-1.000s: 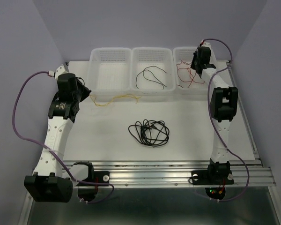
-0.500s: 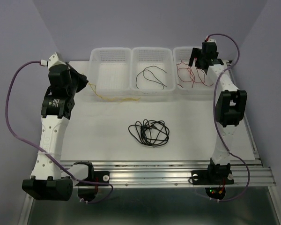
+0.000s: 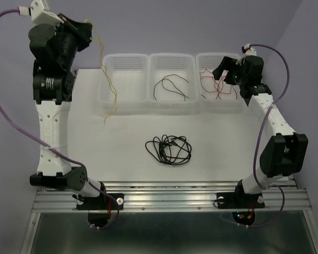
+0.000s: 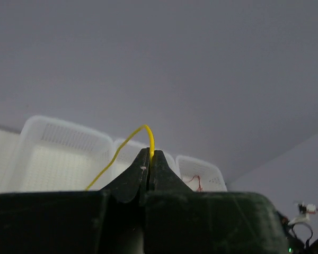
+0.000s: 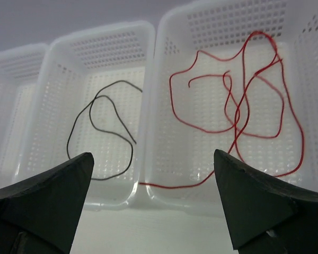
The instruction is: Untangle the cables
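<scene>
My left gripper [image 3: 88,27] is raised high at the far left, shut on a yellow cable [image 3: 112,84] that hangs down in front of the left basket [image 3: 125,57] to the table. In the left wrist view the yellow cable [image 4: 128,140] arcs out of the closed left gripper [image 4: 150,154]. My right gripper [image 3: 223,70] stands open with nothing in it at the near side of the right basket [image 3: 206,57]. A red cable [image 5: 238,108] lies looped in that basket beyond the right gripper [image 5: 153,155]. One black cable [image 5: 102,127] lies in the middle basket [image 3: 172,57]. A black tangle [image 3: 169,149] rests mid-table.
Three white perforated baskets stand in a row along the table's back edge. One end of the red cable reaches the front rim [image 5: 140,190] between the middle and right baskets. The metal rail [image 3: 169,196] with both arm bases runs along the near edge.
The left arm has swung up, lifting the yellow cable off the table. The right gripper has opened, left the red cable in the right basket and drawn back.
</scene>
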